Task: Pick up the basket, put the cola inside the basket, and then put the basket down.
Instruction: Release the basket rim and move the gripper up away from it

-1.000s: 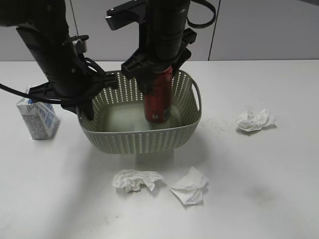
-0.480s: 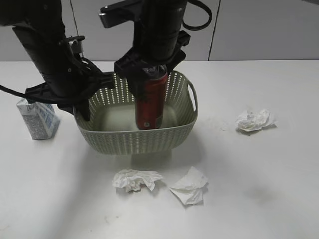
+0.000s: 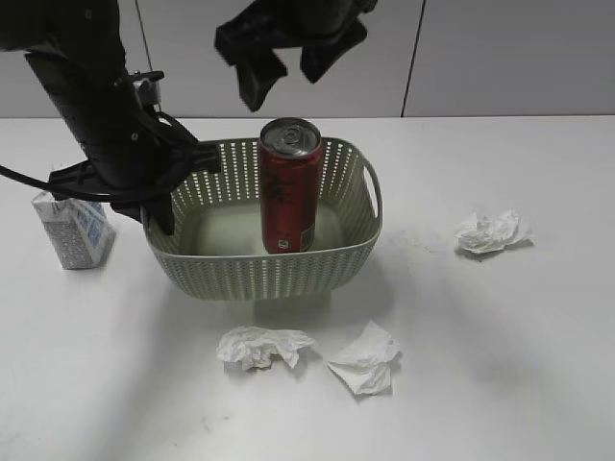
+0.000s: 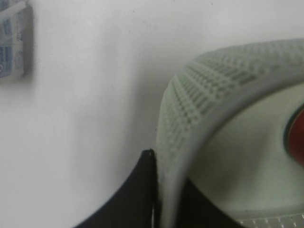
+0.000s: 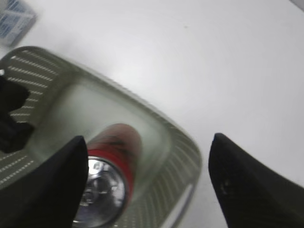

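Note:
The pale green basket [image 3: 279, 274] is held just above the table's middle. The red cola can [image 3: 290, 187] stands upright inside it, silver top showing. My left gripper [image 3: 163, 206] is shut on the basket's left wall; the left wrist view shows its fingers [image 4: 164, 190] pinching the basket wall [image 4: 190, 109]. My right gripper [image 3: 288, 62] is open and empty, above the can and clear of it. The right wrist view shows its open fingers [image 5: 147, 185] over the cola [image 5: 109, 175] and the basket [image 5: 161, 142].
A blue-and-white carton [image 3: 72, 226] stands left of the basket, close to my left arm. Crumpled tissues lie in front of the basket [image 3: 261, 346] [image 3: 365, 360] and at the right [image 3: 492, 231].
My right gripper has opened, let go of the cola and risen above it. The can now stands free in the basket. The basket shifted slightly left earlier; my left gripper keeps its hold.

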Controlling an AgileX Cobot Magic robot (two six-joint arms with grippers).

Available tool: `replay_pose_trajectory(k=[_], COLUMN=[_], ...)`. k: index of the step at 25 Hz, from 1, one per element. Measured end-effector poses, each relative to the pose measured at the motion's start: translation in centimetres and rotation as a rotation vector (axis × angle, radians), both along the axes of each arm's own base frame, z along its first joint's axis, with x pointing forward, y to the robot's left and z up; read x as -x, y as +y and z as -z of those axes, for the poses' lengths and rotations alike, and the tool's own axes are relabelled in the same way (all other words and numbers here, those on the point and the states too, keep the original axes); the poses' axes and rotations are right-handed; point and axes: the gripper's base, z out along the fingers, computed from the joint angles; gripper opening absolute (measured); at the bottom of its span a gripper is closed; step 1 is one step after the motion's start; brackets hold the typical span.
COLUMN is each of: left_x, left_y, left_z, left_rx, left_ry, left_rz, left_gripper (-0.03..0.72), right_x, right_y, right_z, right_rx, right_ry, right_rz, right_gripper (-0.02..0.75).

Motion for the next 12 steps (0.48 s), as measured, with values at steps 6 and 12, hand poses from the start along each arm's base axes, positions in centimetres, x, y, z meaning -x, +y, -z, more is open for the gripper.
replay_pose_trajectory(k=[6,12], left_x=[-0.9,-3.0], left_y=[-0.5,-1.7], left_z=[-0.1,0.9], left_rx=[0.001,-0.003], left_ry=[0.008,0.038], left_rz=[0.015,0.057], left_gripper=[0.0,0.0], right_x=[-2.9,-1.5], right_y=[-7.7,-17.1], right_z=[-3.2,-4.8], right_rx=[-0.036,-0.042], right_ry=[-0.058,-0.023], right_rz=[0.194,0.388], right_gripper=[0.596,0.596])
